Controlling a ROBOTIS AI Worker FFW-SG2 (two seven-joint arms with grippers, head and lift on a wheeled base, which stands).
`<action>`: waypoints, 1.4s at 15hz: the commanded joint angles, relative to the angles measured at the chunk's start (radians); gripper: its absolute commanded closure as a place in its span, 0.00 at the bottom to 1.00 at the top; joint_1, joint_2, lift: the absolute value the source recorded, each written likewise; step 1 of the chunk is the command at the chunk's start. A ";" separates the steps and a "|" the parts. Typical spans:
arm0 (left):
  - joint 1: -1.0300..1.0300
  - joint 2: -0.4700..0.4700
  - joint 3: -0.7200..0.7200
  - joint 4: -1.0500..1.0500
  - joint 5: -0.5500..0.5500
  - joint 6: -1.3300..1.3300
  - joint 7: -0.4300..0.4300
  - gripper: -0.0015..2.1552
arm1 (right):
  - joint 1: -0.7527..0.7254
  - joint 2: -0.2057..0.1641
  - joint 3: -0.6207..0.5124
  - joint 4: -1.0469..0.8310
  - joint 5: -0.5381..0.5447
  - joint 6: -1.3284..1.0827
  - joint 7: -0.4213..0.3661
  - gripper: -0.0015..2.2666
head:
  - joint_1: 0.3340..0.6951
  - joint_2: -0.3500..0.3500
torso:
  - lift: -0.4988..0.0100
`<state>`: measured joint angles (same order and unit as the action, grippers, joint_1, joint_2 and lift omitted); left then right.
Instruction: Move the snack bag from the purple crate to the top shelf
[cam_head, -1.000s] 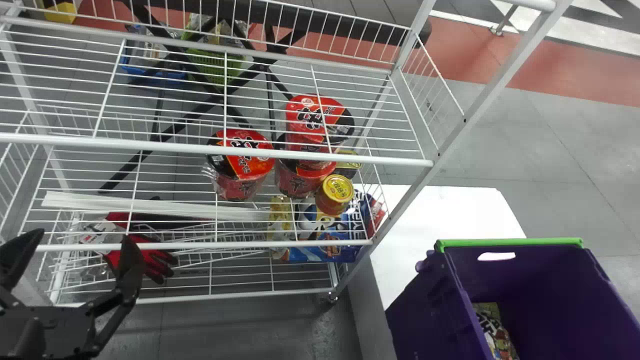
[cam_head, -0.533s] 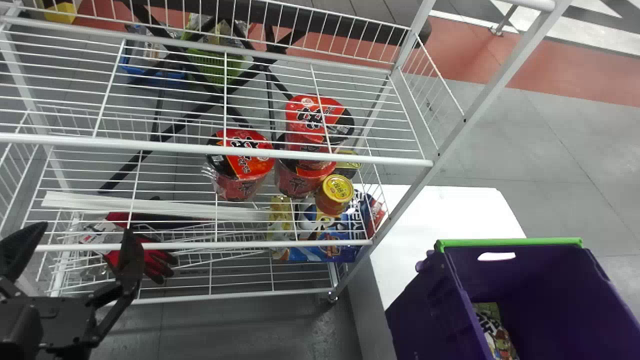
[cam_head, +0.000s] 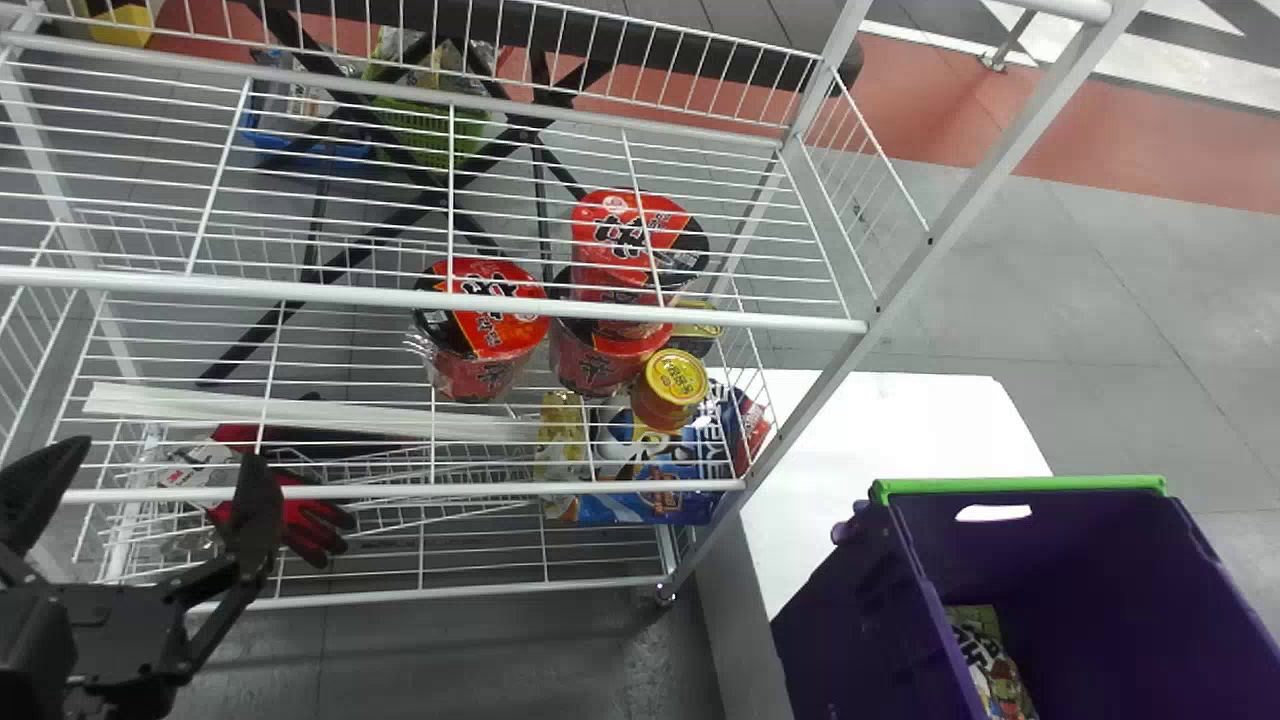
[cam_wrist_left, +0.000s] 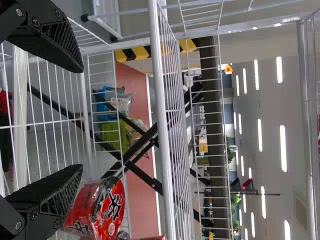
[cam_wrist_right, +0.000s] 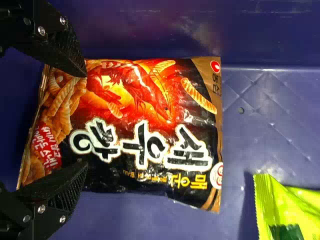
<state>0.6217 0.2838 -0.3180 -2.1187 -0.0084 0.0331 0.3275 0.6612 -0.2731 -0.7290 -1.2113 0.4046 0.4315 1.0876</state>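
Snack bag (cam_wrist_right: 132, 132) is lying flat in the purple crate (cam_head: 1090, 570). Right fingers (cam_wrist_right: 62, 50) are wide apart over one end, gripping nothing; left fingers (cam_wrist_left: 55, 42), spread and empty. Probably light, slippery, crushable chips, so I'd gently bunch the middle.

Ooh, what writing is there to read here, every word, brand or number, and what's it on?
"새우깡", large and white, on the snack bag.
"매운", small and yellow, same bag.
"농심", by the bag's corner.
Apparently "3M", on the pale patch beside the red glove.
Red tubs, yellow-lidded can, blue pack: too small, stylised or blurred to read surely.
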 joint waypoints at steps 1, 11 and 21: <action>0.000 0.000 0.010 0.005 0.005 0.000 -0.007 0.07 | -0.006 0.000 0.003 0.010 0.000 -0.003 -0.005 0.10 | 1.00 0.00 | 0.10; -0.017 -0.002 0.017 0.033 0.028 -0.006 -0.010 0.07 | -0.032 -0.005 0.033 0.044 0.013 0.013 -0.034 0.31 | 1.00 0.00 | 0.10; -0.045 -0.011 0.013 0.062 0.042 -0.003 -0.013 0.07 | -0.029 -0.008 0.017 -0.008 0.011 0.089 -0.011 0.62 | 1.00 0.00 | 0.13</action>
<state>0.5784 0.2736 -0.3050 -2.0607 0.0329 0.0300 0.3144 0.6317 -0.2824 -0.7092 -1.2135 0.4169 0.5211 1.0756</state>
